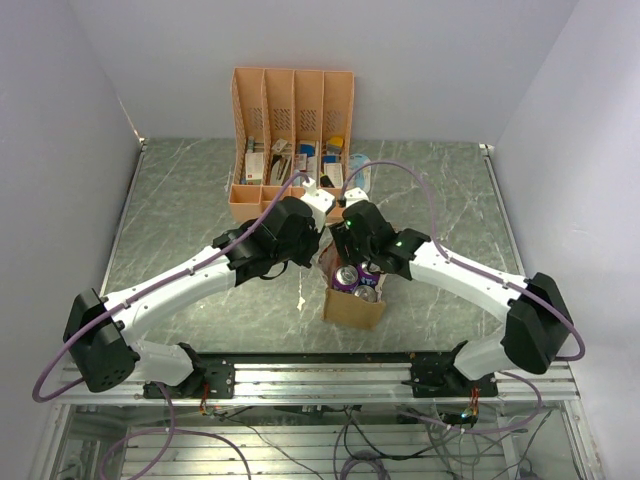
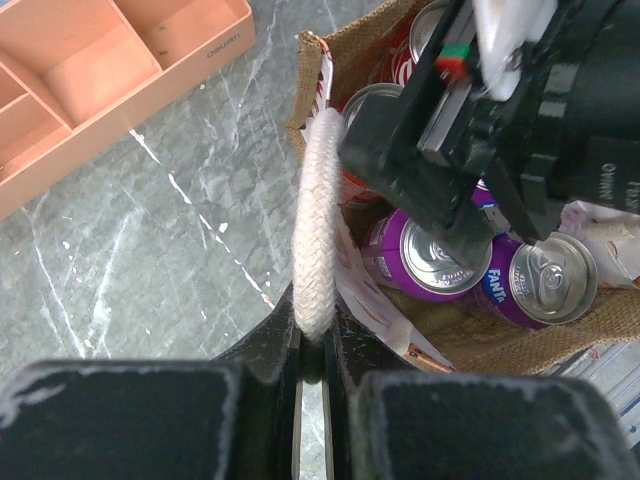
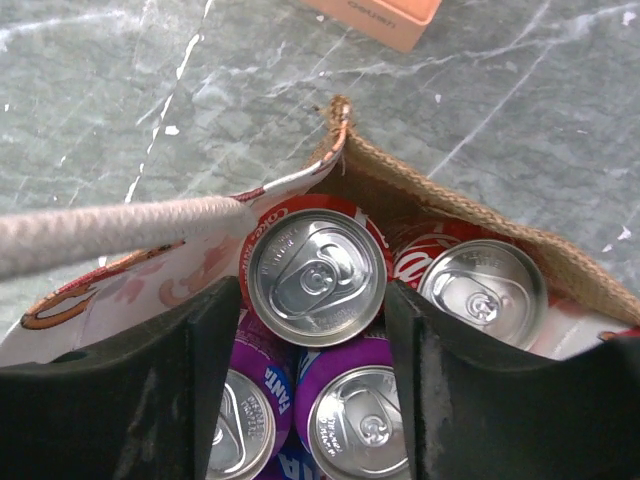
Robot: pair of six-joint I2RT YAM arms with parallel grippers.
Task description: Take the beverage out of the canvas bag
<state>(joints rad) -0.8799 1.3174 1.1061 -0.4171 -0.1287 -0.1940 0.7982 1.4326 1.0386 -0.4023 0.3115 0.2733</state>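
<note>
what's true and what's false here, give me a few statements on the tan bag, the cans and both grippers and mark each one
1. The left gripper is shut on the whitish braided rope handle of the tan-brown canvas bag. True.
2. The right gripper is shut on a purple can. False: it is open, its fingers either side of a silver-topped red drink can.
3. The bag holds purple drink cans as well as red ones. True.
4. The salmon-pink slotted desk organizer stands between the bag and the arm bases. False: it stands beyond the bag, towards the far side of the table.
</note>
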